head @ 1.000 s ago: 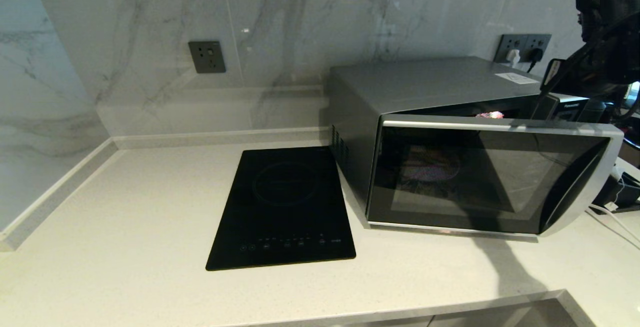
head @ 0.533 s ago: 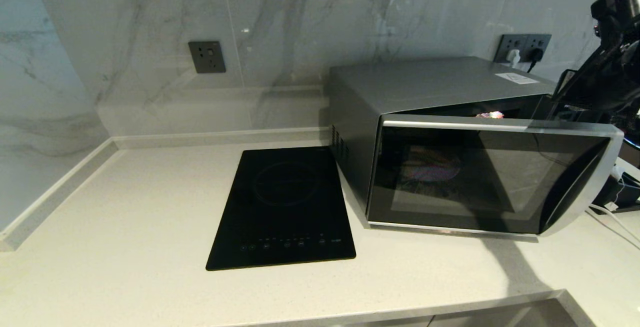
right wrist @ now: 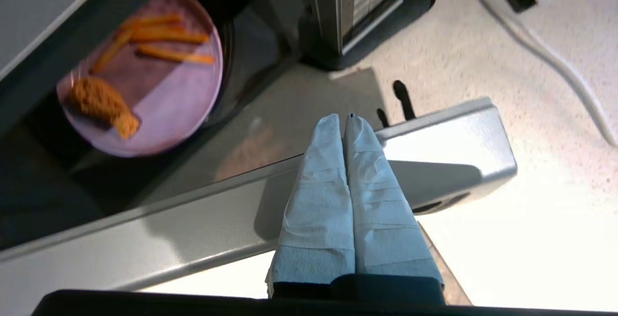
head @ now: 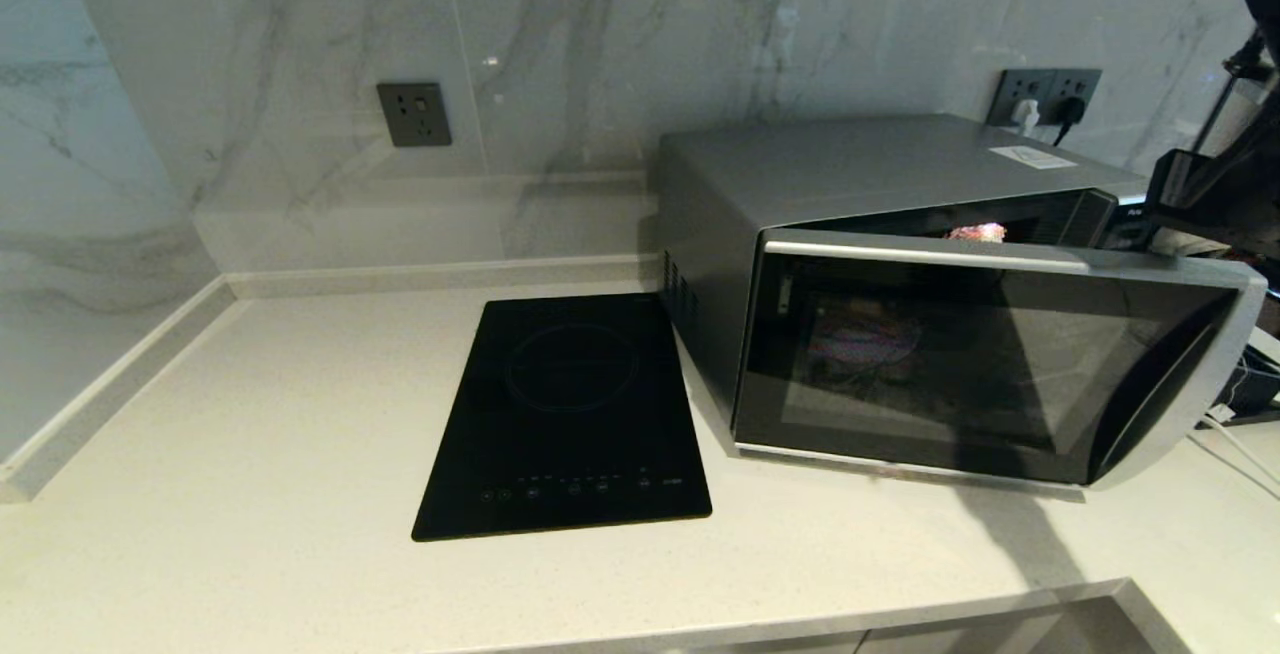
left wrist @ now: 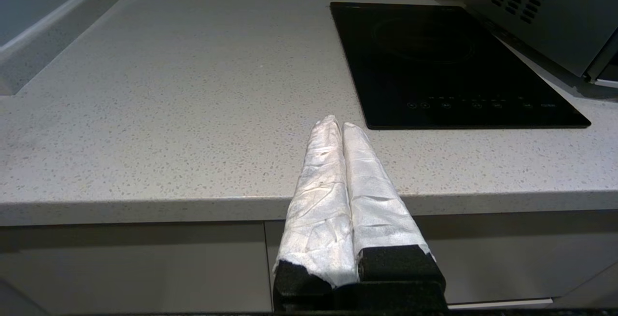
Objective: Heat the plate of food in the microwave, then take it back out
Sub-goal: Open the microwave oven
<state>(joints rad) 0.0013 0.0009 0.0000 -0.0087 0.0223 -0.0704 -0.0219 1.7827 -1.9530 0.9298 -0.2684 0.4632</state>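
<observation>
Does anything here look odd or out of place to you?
Only one thing: the dark glass door of the silver-grey boxy microwave hangs partly open, with the small lilac-purple plate of fried food sitting inside. Nothing looks spilled or damaged; the flat black induction hob lies square on the counter.

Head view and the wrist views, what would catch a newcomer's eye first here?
The big silver microwave at the right of the counter, its dark glass door swung partly open. Inside sits the lilac plate of food, with a fried chunk and orange fries. The right tool, shut, hangs above the door's top edge, and a flat black induction hob lies just left of the microwave.
</observation>
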